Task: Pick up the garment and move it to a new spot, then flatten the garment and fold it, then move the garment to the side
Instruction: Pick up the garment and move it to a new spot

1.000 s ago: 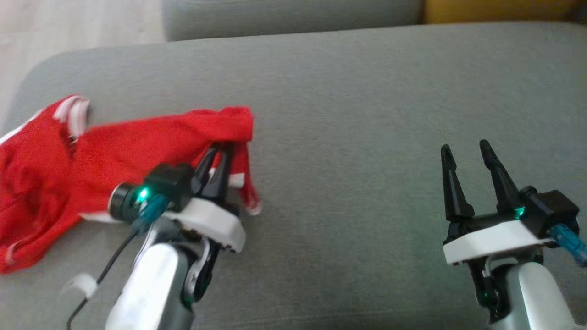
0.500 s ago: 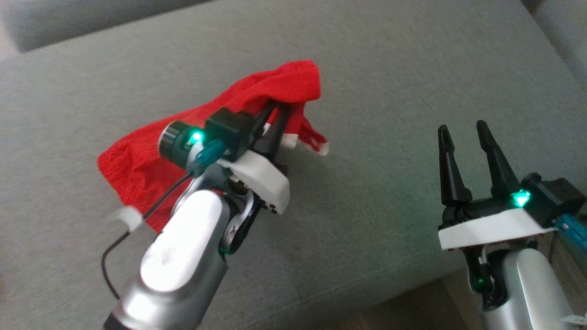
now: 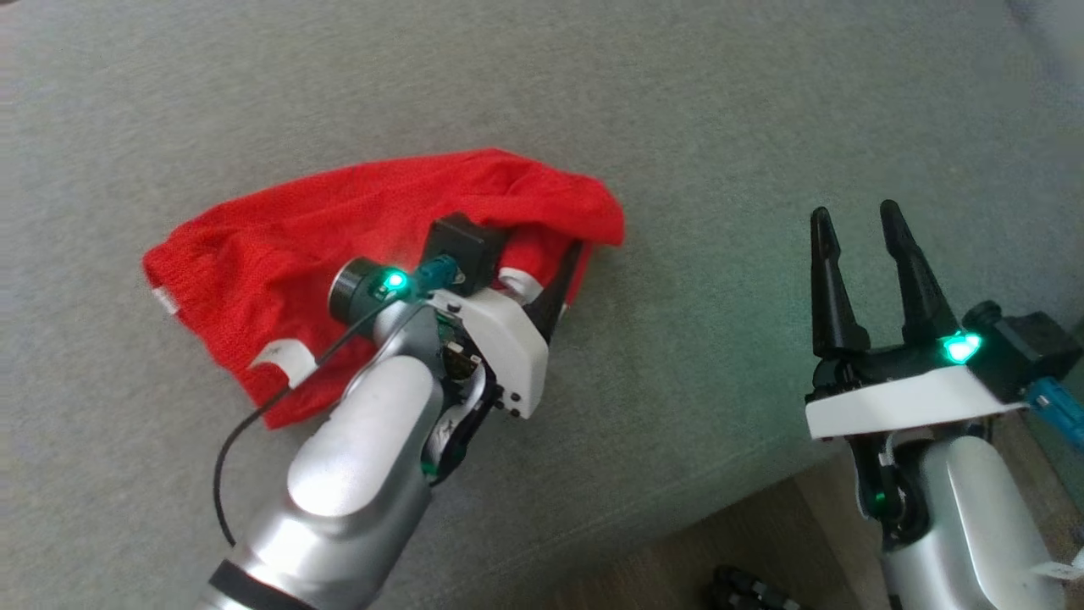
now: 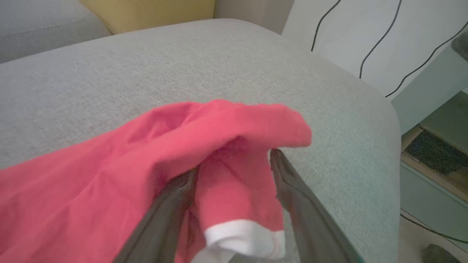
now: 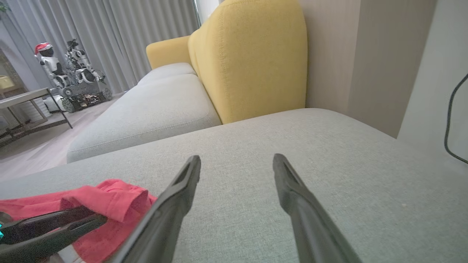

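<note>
The red garment [image 3: 339, 220] with white trim lies bunched on the grey cushion [image 3: 720, 127], left of centre in the head view. My left gripper [image 3: 550, 263] is at the garment's right end, its tips partly under the cloth. In the left wrist view that gripper [image 4: 234, 171] is open, and a red sleeve with a white cuff [image 4: 241, 237] lies loosely between its spread fingers [image 4: 289, 182]. My right gripper [image 3: 855, 216] is open and holds nothing, hovering over bare cushion well to the right. The right wrist view shows the garment [image 5: 109, 201] off to the left of the right gripper [image 5: 236, 164].
The cushion's front edge runs across the lower right, with wooden floor [image 3: 720, 542] below it. A yellow backrest [image 5: 252, 54] and a second grey seat [image 5: 153, 106] stand beyond. Black cables [image 4: 373, 40] hang on the wall past the cushion's corner.
The head camera has swung, so the whole picture shifted. My left gripper carried the garment along the cushion, then opened, and the cloth now rests in a heap. The right gripper stayed open.
</note>
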Motion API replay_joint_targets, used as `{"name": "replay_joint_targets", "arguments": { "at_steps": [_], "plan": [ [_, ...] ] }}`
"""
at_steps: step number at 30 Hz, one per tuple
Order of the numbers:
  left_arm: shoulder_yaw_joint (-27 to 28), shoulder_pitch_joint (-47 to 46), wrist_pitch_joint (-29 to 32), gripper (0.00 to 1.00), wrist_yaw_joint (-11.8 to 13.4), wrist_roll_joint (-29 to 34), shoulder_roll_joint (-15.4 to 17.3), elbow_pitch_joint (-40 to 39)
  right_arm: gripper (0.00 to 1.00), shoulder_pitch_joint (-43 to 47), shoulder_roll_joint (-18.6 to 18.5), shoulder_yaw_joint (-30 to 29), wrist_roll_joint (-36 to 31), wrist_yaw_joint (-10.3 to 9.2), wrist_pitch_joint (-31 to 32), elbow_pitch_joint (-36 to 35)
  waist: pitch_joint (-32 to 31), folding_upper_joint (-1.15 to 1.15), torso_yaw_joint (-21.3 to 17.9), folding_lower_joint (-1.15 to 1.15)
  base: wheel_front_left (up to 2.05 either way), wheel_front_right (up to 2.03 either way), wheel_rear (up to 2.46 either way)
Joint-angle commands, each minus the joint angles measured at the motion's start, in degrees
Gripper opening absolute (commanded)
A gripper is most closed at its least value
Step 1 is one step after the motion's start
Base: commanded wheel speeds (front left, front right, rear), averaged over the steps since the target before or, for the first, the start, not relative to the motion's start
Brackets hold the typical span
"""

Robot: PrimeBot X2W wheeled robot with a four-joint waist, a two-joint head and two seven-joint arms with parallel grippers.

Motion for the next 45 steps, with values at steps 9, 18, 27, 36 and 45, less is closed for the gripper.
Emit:
{"name": "replay_joint_targets", "arguments": {
  "at_steps": [9,18,27,36,45],
  "plan": [
    [0.97,1.58,-5.02,1.00,1.98,-1.05,1.04,-4.60,1.00,-1.44,-0.18,0.37,-1.86,-0.04,0.38,-1.23,-4.31,0.00,8.05,-0.01,0.00,0.00,0.00],
    [8.15,7.60,-11.37,1.00,9.06,-2.15,5.44,-12.17,1.00,-0.01,-0.18,-1.12,-3.93,-0.04,2.45,-2.41,-7.36,0.00,14.58,-0.01,0.00,0.00,0.00],
    [15.92,15.26,-15.76,1.00,14.64,-3.78,9.94,-18.05,1.00,1.58,-0.18,-2.56,-5.60,-0.04,4.24,-3.28,-10.09,0.00,18.39,-0.01,0.00,0.00,0.00],
    [19.64,21.62,-17.45,1.00,15.62,-3.84,13.09,-20.51,1.00,3.43,-0.18,-3.01,-6.81,-0.04,5.67,-3.76,-13.22,0.00,20.04,-0.01,0.00,0.00,0.00],
    [17.79,25.21,-17.08,1.00,14.64,-2.96,14.59,-20.65,1.00,7.32,-0.18,-3.50,-7.33,-0.04,6.71,-3.79,-16.84,0.00,20.33,-0.01,0.00,0.00,0.00]
  ]
}}
